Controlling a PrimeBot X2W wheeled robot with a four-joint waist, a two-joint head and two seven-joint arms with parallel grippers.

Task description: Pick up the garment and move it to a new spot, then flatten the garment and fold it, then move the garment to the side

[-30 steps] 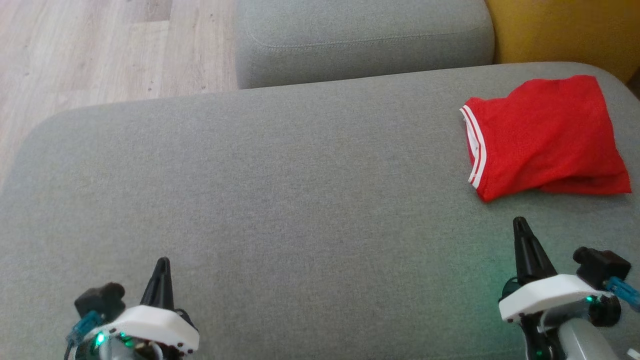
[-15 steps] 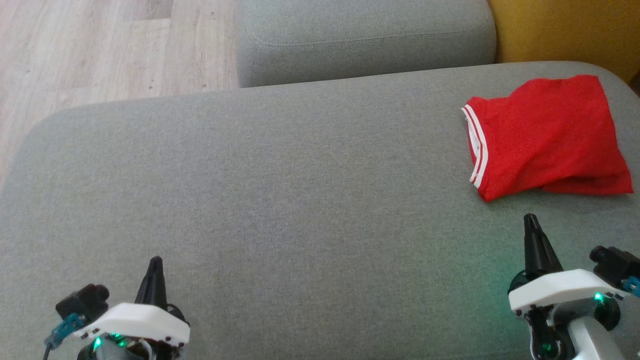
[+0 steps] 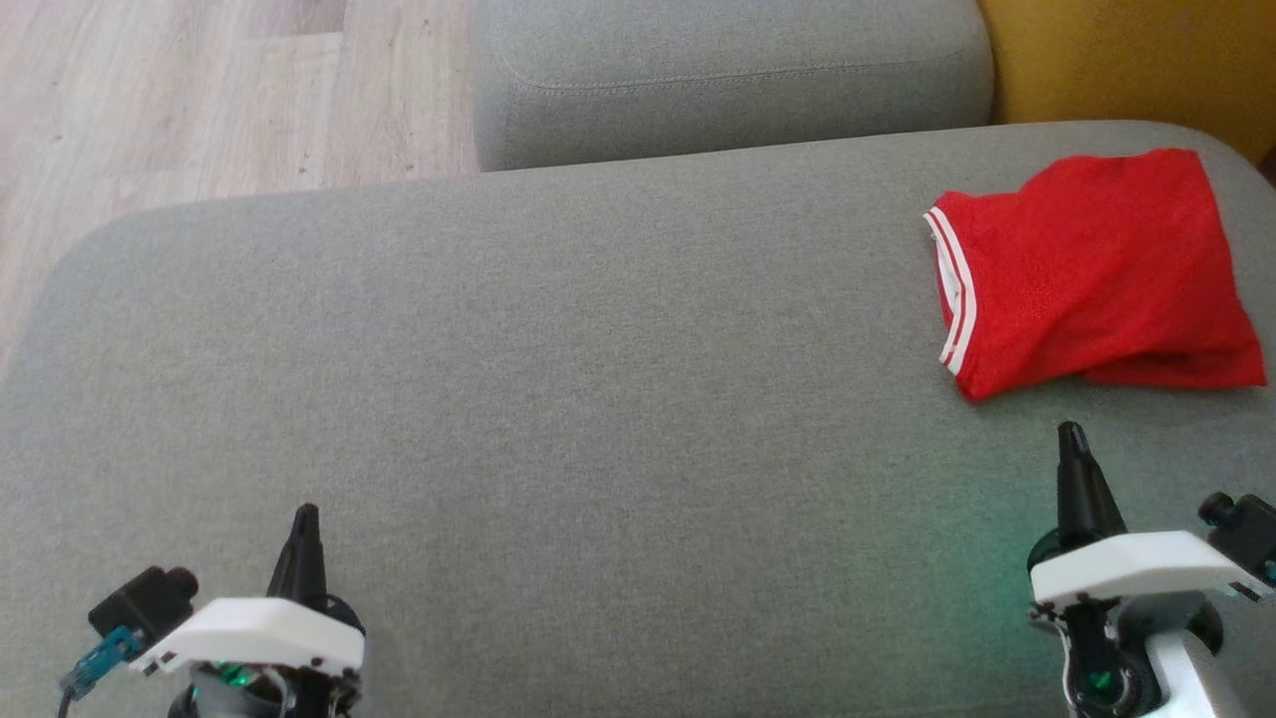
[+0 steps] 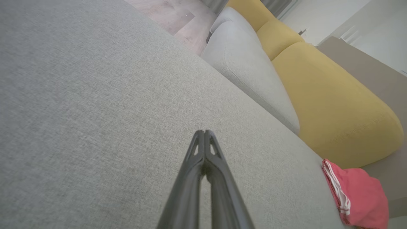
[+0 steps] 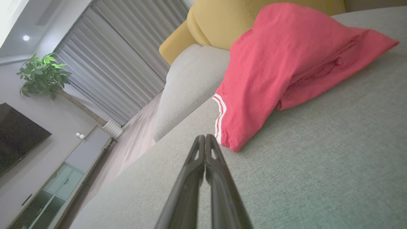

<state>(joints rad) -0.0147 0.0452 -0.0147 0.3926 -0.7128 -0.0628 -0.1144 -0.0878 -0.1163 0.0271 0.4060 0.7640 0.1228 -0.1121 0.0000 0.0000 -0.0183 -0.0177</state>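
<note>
Head view: red garment [image 3: 1092,269] lies on grey sofa [image 3: 598,379]; left pincer [image 3: 306,514] and right pincer [image 3: 1072,431] both clenched, empty.

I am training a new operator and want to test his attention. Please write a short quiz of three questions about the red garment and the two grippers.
1. True or false: the right gripper holds the red garment.
2. The garment lies on: A) a wooden table; B) the grey cushion; C) a metal tray.
3. Fill in: the jaws of the left gripper are ____.

Key: 1 false; 2 B; 3 shut.
</note>
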